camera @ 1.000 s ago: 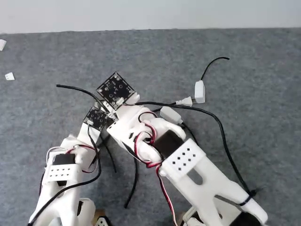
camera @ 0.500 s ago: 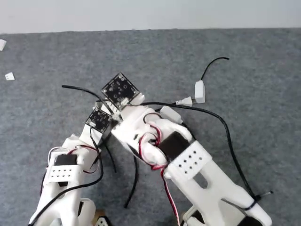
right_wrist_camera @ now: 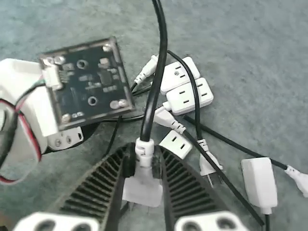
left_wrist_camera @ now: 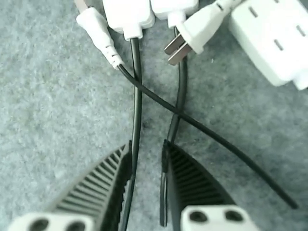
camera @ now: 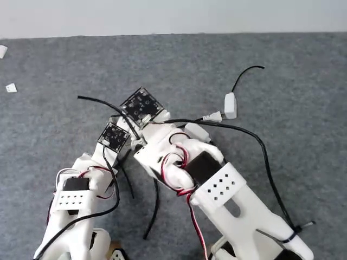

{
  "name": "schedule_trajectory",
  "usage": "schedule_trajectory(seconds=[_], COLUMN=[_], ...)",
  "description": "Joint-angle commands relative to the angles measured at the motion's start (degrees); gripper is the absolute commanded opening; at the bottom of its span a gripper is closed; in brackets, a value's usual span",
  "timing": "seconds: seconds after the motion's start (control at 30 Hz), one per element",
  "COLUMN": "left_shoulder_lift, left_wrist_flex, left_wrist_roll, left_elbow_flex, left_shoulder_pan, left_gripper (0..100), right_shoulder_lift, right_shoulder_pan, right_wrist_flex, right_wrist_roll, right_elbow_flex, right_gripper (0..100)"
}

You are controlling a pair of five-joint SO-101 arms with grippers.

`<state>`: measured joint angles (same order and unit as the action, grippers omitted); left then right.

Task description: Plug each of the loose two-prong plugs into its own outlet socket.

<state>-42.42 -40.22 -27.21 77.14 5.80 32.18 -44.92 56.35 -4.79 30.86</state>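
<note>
While nothing looks seated yet, you do have one plug in hand, so call the task barely begun. Left side first: the left pincer [left_wrist_camera: 146, 161] sits low over the grey tabletop [left_wrist_camera: 53, 110], jaws slightly spread and pinching nothing, with black cords [left_wrist_camera: 137, 110] lying along the inner edges of its fingers. Just past it a loose two-prong plug [left_wrist_camera: 192, 31] lies bare-pronged beside a big white outlet [left_wrist_camera: 274, 38]. Moving to the middle, the right pincer [right_wrist_camera: 142, 166] is pressed onto a held plug [right_wrist_camera: 142, 188], a white squarish body with a ribbed collar. Its thick black cord [right_wrist_camera: 154, 72] rises away from the jaws. The held plug hangs above the tabletop, near the paired outlet sockets [right_wrist_camera: 185, 86] and a third socket [right_wrist_camera: 175, 143], all white with slots showing empty. Far right, a white block [camera: 230, 105] lies alone with a small plug [camera: 212, 116] just beside it; you cannot tell whether that one is pushed in. By this reading, every insertion is left to do.
</note>
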Motion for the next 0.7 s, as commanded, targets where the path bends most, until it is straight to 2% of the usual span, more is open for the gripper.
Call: schedule_trajectory(seconds=[0.0,0.13,0.33,0.47,0.67], left_shoulder_lift=[-1.5,-1.5,-1.5,2.1,21.4], left_wrist_flex=[1.6,1.6,1.4,1.4,-1.8], left_wrist_roll=[3.0,2.9,3.3,5.8,8.3], left_elbow_flex=[-3.0,-3.0,-3.3,-5.5,-19.3], left_shoulder_pan=[-0.5,-0.5,-0.4,-0.4,2.8], left_gripper=[10,10,10,10,9], right_shoulder_lift=[1.9,2.3,3.3,8.7,15.1], right_shoulder_pan=[-2.8,-2.8,8.0,6.5,-1.2], right_wrist_flex=[-0.1,0.2,1.9,4.0,4.0], right_wrist_roll=[0.3,0.4,5.9,6.0,4.3], right_elbow_flex=[-1.1,-1.1,-5.6,-5.1,-0.2], right_gripper=[0.8,0.8,0.8,0.8,0.8])
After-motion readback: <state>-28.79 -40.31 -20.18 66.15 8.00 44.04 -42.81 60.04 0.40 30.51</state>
